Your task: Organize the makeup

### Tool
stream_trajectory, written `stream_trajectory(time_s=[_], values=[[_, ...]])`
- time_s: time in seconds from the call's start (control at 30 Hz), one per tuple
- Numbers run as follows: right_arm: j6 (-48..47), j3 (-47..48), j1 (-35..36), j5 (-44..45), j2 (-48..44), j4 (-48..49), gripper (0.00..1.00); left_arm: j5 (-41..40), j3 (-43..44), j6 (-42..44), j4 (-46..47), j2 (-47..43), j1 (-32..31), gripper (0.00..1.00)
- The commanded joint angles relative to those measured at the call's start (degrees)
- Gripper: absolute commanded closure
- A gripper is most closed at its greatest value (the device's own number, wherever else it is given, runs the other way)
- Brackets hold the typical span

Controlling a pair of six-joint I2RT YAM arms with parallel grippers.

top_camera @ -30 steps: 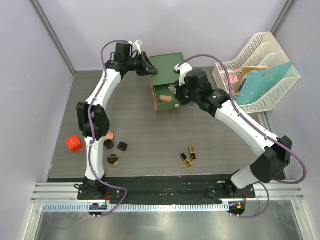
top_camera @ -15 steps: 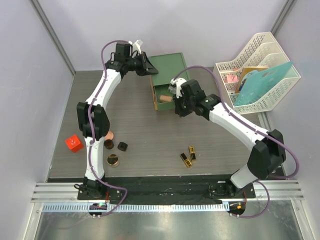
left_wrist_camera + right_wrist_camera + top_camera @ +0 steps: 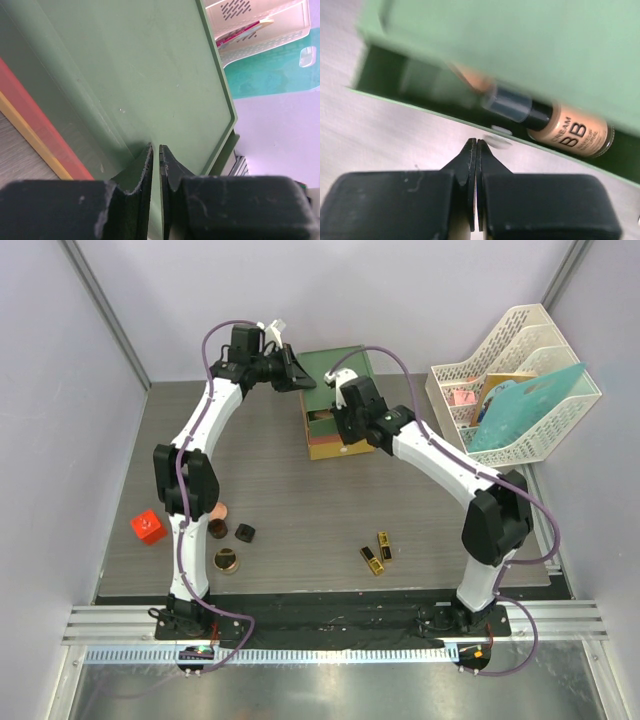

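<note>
Since a second ago the right arm has swung in from the box's front right corner, and the drawer (image 3: pixel 385 75) shows a narrower opening than it did. The BB tube (image 3: pixel 570 132) lies on its side inside that drawer, half under the box's green top; I read "CREAM BB" in black on its peach body, and its black cap points left. A second peach shape behind the cap is too blurred for me to name.

The right gripper (image 3: pixel 476 150) has its fingers pressed together with nothing between them. Its tips sit just at the drawer's front lip, and I cannot tell whether they touch it. The left gripper (image 3: pixel 155 155) is all but closed, with a hairline slit between its fingers and nothing in it. Its tips are against the green top of the box (image 3: pixel 335 405) at the back left corner.

The lipsticks (image 3: pixel 372 559) lie side by side near the table's front edge, well apart from both arms. The jars (image 3: pixel 227 561) and the compact (image 3: pixel 219 510) cluster at front left by the left arm's base, with the cube (image 3: pixel 148 526) just left of them. The rack (image 3: pixel 515 380) stands at back right, apart from the box. Bare table (image 3: pixel 300 500) lies between box and lipsticks.
</note>
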Motion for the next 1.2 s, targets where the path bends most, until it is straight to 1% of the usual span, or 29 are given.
stream_trajectory(time_s=[0.0,0.13,0.27,0.37,0.5,0.57,0.67,0.7,0.73,0.8,0.9,1.0,1.17], values=[[-2.69,6.35,0.08,5.47,2.28,7.80,0.99,-5.56,-1.79,3.94,-10.38,2.35,0.79,0.89],[-4.81,8.46,0.08,6.53,5.44,10.71,0.99,-5.91,-1.61,4.55,-11.09,2.44,0.88,0.89],[-5.34,10.66,0.00,5.92,7.82,10.36,0.99,-5.92,-1.35,4.73,-11.61,2.70,0.88,0.89],[-4.38,9.18,0.00,5.22,5.98,10.36,0.99,-5.91,-1.35,4.82,-11.79,2.62,0.88,0.89],[-1.57,3.83,0.08,3.46,1.85,10.27,0.99,-6.27,-1.08,4.91,-12.14,2.71,0.88,0.89],[-0.35,1.45,0.08,3.02,-0.87,10.44,0.95,-6.44,-1.08,4.99,-12.23,2.71,0.88,0.89],[1.51,-3.83,0.09,2.67,-3.42,11.67,0.84,-6.35,-1.35,5.17,-12.14,2.79,0.88,0.88],[2.12,-6.45,0.00,2.40,-3.78,12.20,0.72,-6.44,-1.43,5.17,-12.06,2.79,0.88,0.88],[2.65,-7.69,0.08,1.88,-4.13,12.81,0.62,-6.44,-1.61,5.08,-11.97,2.88,0.88,0.89],[3.35,-11.20,0.17,1.61,-5.01,15.36,0.54,-6.35,-1.70,5.17,-11.97,2.97,0.88,0.88],[4.06,-14.37,0.17,2.40,-5.45,19.49,0.52,-6.27,-2.05,5.08,-11.97,3.06,0.88,0.88],[4.41,-16.14,0.09,3.28,-4.66,23.27,0.52,-6.27,-2.84,4.99,-11.53,2.97,0.88,0.88],[4.94,-16.67,0.17,4.42,-2.29,28.19,0.55,-6.27,-2.84,5.34,-11.70,2.88,0.88,0.88]])
